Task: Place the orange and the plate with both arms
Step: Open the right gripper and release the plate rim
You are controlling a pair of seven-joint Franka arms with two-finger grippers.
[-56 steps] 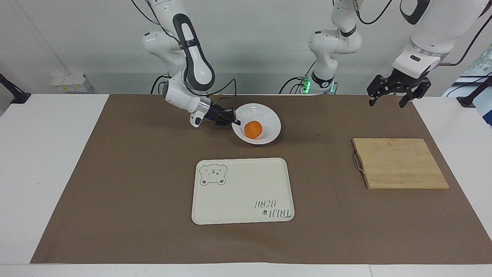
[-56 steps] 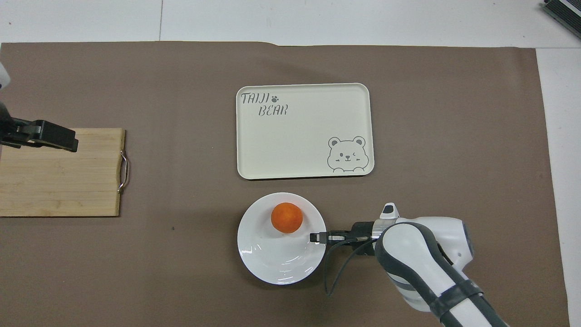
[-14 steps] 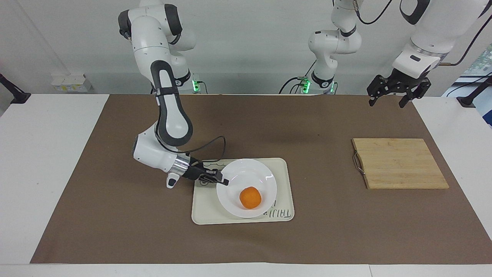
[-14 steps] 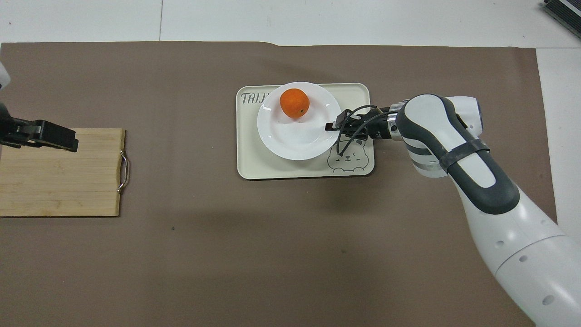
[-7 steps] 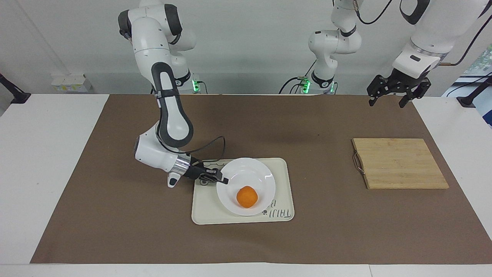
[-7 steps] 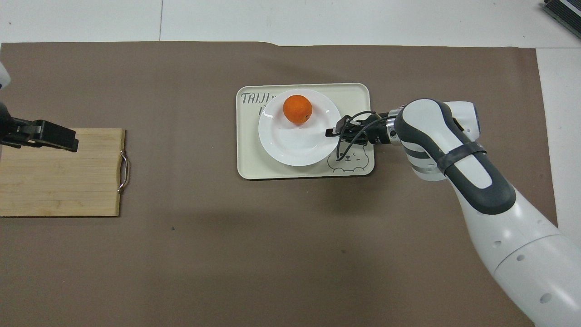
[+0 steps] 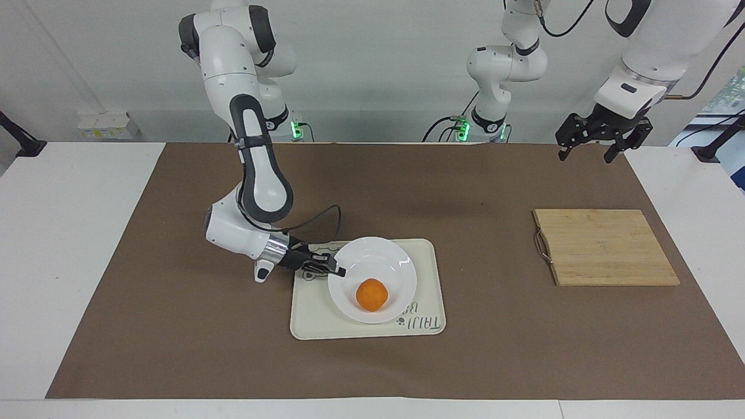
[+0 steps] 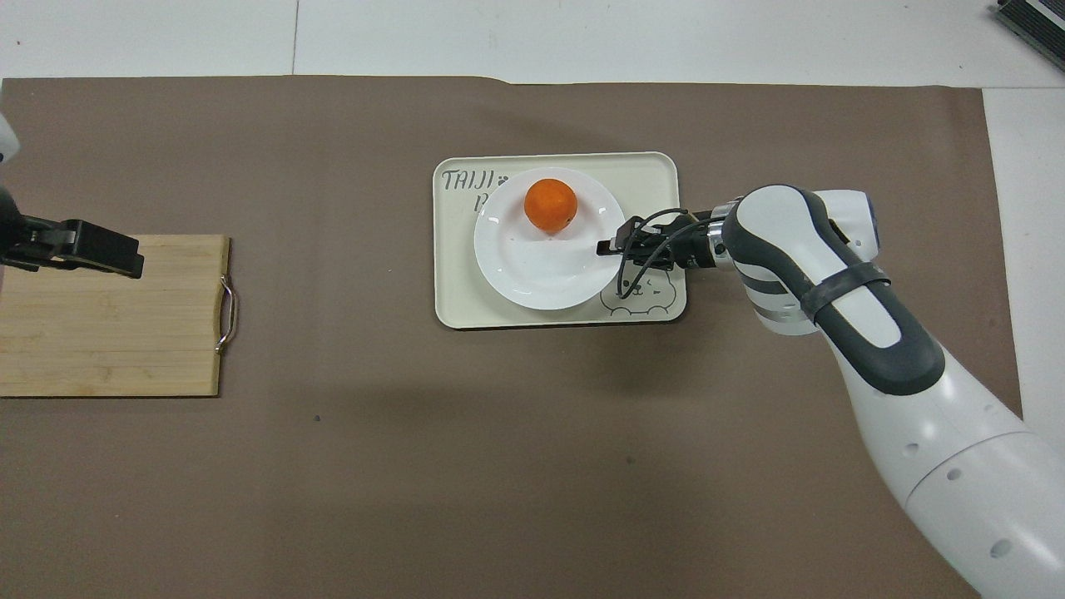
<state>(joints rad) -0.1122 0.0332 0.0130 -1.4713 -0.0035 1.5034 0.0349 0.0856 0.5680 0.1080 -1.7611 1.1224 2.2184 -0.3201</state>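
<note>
Two arms in view. Right gripper (image 7: 339, 271) had its fingers pinched on the rim of the plate (image 7: 389, 256), which sat over the cream tray (image 7: 308, 317) with the orange (image 7: 372, 295) in it. Left gripper (image 7: 592, 142) waited, fingers spread, above the tabletop (image 7: 174, 326) near the cutting board (image 7: 605, 247).

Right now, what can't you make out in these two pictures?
- Tray lettering: the plate covers part of it in both views.
- Bear drawing: overhead, the right gripper, shut on the plate's rim, covers its top; facing, it is almost hidden.
- Plate set down or just above the tray: neither view settles it.
- Left gripper: overhead, the frame edge cuts it.
- Cutting board: overhead, its end is cut off.
</note>
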